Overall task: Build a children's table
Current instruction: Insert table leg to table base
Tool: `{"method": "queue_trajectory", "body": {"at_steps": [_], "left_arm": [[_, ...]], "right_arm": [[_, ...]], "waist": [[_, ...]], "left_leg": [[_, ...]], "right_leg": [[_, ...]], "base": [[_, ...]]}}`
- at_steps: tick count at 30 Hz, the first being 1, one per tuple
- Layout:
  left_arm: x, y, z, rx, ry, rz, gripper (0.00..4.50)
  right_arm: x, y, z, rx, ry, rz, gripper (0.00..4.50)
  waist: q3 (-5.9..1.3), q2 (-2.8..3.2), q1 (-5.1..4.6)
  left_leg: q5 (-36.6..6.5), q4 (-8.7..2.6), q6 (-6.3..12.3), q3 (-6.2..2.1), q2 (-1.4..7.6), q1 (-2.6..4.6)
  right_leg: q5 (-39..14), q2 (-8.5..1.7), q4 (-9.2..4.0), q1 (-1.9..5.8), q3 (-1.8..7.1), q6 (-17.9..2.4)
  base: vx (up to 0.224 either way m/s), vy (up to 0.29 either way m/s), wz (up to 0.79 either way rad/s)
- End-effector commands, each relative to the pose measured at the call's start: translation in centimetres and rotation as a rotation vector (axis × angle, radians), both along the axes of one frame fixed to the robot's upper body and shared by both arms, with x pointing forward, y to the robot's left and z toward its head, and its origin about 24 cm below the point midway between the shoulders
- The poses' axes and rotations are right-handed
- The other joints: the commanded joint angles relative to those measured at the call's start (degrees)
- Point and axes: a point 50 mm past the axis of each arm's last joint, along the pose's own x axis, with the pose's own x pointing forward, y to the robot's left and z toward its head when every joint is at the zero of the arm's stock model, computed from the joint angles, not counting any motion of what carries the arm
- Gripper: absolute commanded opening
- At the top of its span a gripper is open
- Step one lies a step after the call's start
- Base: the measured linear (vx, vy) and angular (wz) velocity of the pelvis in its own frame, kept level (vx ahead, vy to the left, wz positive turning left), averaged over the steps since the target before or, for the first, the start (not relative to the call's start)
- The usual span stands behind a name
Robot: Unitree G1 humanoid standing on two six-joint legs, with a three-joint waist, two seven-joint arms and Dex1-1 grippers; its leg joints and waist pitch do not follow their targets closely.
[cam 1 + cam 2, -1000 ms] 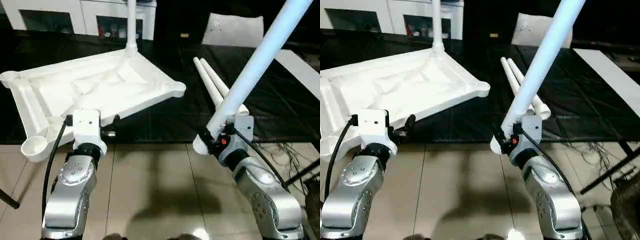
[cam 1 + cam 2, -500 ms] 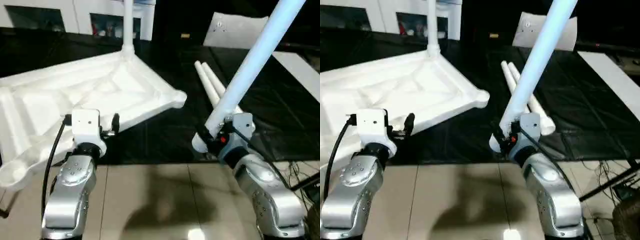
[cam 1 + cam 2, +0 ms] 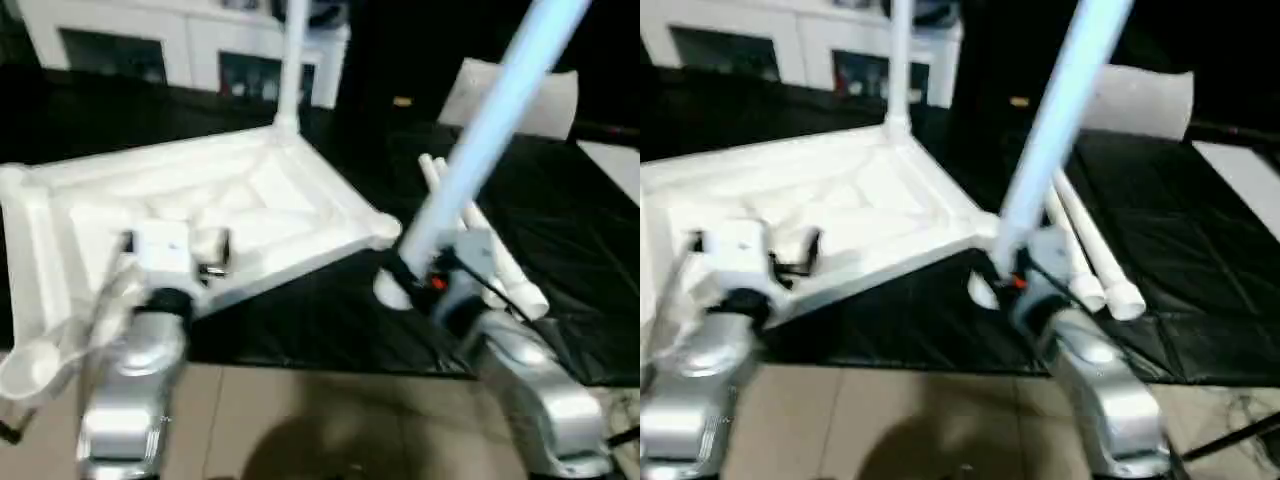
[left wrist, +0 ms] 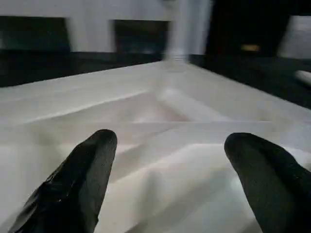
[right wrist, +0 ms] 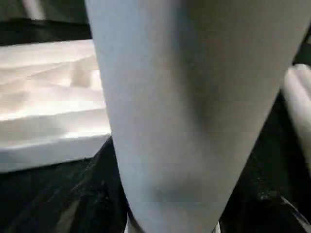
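One leg (image 3: 490, 130) is clamped, slanting upward, by the right pincer (image 3: 415, 275); the tabletop (image 3: 250, 200) is faced by the wide-open, empty left pincer (image 4: 170, 165).

light: dim, dark surroundings | blur: heavy motion smear | whites: glaring

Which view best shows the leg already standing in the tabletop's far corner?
The left eye view: the mounted leg rises from the tabletop. The right eye view shows the same. The left wrist view shows its base, blurred; the right wrist view a sliver.
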Motion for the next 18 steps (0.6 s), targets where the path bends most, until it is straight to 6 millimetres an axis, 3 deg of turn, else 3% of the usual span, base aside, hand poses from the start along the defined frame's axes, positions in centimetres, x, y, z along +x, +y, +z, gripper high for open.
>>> {"method": "queue_trajectory", "body": {"at_steps": [1,2,3,4,5,6,7,8,9,10,11,12,13,14,15,16,17,18], "left_arm": [[0.1,0.0,0.3,0.016,-0.019,-0.027,4.10],[0.1,-0.2,0.3,0.015,-0.020,-0.048,4.10],[0.1,-0.3,0.3,0.013,-0.020,-0.059,4.10],[0.1,-0.4,0.3,0.013,-0.020,-0.071,4.10],[0.1,-0.7,0.2,0.021,-0.017,-0.091,4.10],[0.1,-0.7,0.2,0.023,-0.017,-0.094,4.10],[0.1,-0.9,0.1,0.032,-0.014,-0.113,4.10],[0.1,-1.0,0.1,0.035,-0.013,-0.117,4.10],[0.1,-1.1,0.0,0.032,-0.012,-0.116,4.10],[0.1,-1.1,0.0,0.030,-0.011,-0.115,4.10],[0.1,-1.1,0.0,0.028,-0.011,-0.115,4.10],[0.0,-1.1,0.0,0.027,-0.011,-0.112,4.10],[0.0,-1.1,0.0,0.027,-0.011,-0.112,4.10],[0.0,-1.0,-0.1,0.027,-0.008,-0.106,4.10],[-0.1,-1.0,-0.1,0.027,-0.007,-0.104,4.10],[-0.1,-0.9,-0.1,0.027,-0.005,-0.102,4.10],[-0.1,-0.9,-0.2,0.028,-0.004,-0.102,4.10],[-0.1,-0.9,-0.2,0.028,-0.003,-0.102,4.10]], "right_arm": [[0.1,0.1,0.7,0.011,-0.032,-0.013,1.93],[0.1,0.0,0.7,0.007,-0.036,-0.021,1.93],[0.1,0.0,0.7,0.004,-0.039,-0.024,1.93],[0.1,-0.1,0.7,0.012,-0.036,-0.031,1.93],[0.1,-0.2,0.8,0.016,-0.038,-0.035,1.93],[0.1,-0.2,0.8,0.016,-0.039,-0.035,1.93],[0.1,-0.3,0.8,0.022,-0.040,-0.038,1.93],[0.1,-0.3,0.8,0.020,-0.042,-0.038,1.93],[0.1,-0.4,0.9,0.013,-0.051,-0.033,1.93],[0.1,-0.4,0.9,0.012,-0.053,-0.032,1.93],[0.1,-0.4,1.0,0.011,-0.057,-0.028,1.93],[0.2,-0.4,1.1,0.011,-0.061,-0.022,1.93],[0.2,-0.4,1.1,0.011,-0.061,-0.022,1.93],[0.3,-0.5,1.2,0.008,-0.065,-0.020,1.93],[0.4,-0.5,1.2,0.007,-0.065,-0.019,1.93],[0.4,-0.6,1.3,0.005,-0.068,-0.017,1.93],[0.5,-0.6,1.3,0.002,-0.070,-0.015,1.93],[0.5,-0.6,1.4,0.000,-0.071,-0.013,1.93]], "waist": [[-2.15,-0.35,1.01],[-1.92,1.60,0.22],[-1.37,3.78,-1.81],[-1.15,3.28,-2.61],[-2.13,4.00,-1.73],[-2.03,3.73,-2.03],[-2.13,3.21,-2.29],[-2.64,1.17,-2.37],[-4.29,-0.22,-1.18],[-3.88,0.71,0.07],[-4.82,-0.63,1.07],[-5.09,-0.45,1.30],[-4.84,0.19,1.40],[-3.43,0.94,0.93],[-2.78,2.92,0.17],[-2.08,5.17,-0.01],[-2.32,5.66,-2.60],[-3.09,4.97,-2.98]], "left_leg": [[0.1,-2.48,-0.85,-1.36,2.81,-3.77],[-1.6,-6.12,-2.80,0.07,3.29,0.32],[-13.2,-11.61,-7.27,-1.49,9.21,6.14],[-19.6,-13.77,-9.07,-3.00,12.82,7.07],[-22.9,-15.11,-11.08,-2.30,14.80,8.38],[-18.5,-15.80,-10.29,-0.54,14.50,8.04],[-15.8,-15.67,-8.23,-0.16,13.46,7.78],[-13.1,-13.82,-2.43,0.96,8.94,5.34],[-9.9,-9.44,2.83,3.86,3.07,1.76],[-8.0,-6.14,3.06,3.80,2.49,0.36],[-1.7,-0.17,1.89,1.13,3.73,-5.06],[2.8,1.32,-0.43,0.02,4.14,-7.84],[4.8,0.92,-1.62,-0.32,4.55,-8.36],[8.9,-2.82,-1.67,-0.23,5.92,-6.56],[11.5,-8.09,0.12,1.05,6.00,-5.40],[1.8,-11.00,-0.57,-0.22,7.97,-1.83],[-11.9,-13.34,0.31,-4.91,12.05,1.57],[-16.3,-13.57,4.17,-6.88,13.64,4.88]], "right_leg": [[-41.9,-9.03,-9.63,6.14,6.99,-8.4],[-38.7,-3.91,-9.75,3.17,6.32,-9.7],[-29.2,0.63,-5.11,-2.33,2.25,-6.9],[-22.9,0.07,-0.57,-3.54,0.43,-5.1],[-10.0,-1.63,3.21,-4.12,-1.56,-4.6],[-3.0,-2.48,3.66,-4.56,-2.78,-4.7],[-0.2,-2.99,3.05,-4.41,-3.23,-4.8],[2.9,-4.41,-0.96,-1.34,-2.32,-6.1],[-2.5,-6.12,-4.32,4.63,1.91,-9.0],[-8.9,-10.27,-6.80,6.45,5.40,-14.7],[-14.1,-13.80,-8.05,11.39,8.35,-21.5],[-5.7,-12.68,-6.57,11.38,7.24,-24.5],[-1.5,-12.15,-6.14,10.90,6.02,-25.4],[-3.4,-9.61,-7.02,7.15,1.77,-24.8],[-14.2,-4.72,-7.45,6.44,-2.65,-18.9],[-18.6,-2.20,-6.37,4.10,-3.71,-14.0],[-15.6,-0.06,0.37,1.40,-4.41,-8.6],[-10.2,-1.15,2.67,-0.96,-3.26,-4.8]], "base": [[0.000,0.000,0.00],[0.000,0.000,0.00],[0.021,0.066,-0.16],[0.052,0.083,-0.41],[0.052,0.083,-0.41],[0.104,0.061,-0.51],[0.101,0.028,-0.51],[0.101,0.028,-0.51],[0.094,-0.026,-0.21],[0.118,-0.024,-0.07],[0.118,-0.024,-0.07],[0.140,0.002,-0.16],[0.121,-0.009,-0.09],[0.121,-0.009,-0.09],[0.117,0.016,-0.04],[0.128,0.050,-0.06],[0.128,0.050,-0.06],[0.131,0.033,0.02]]}}
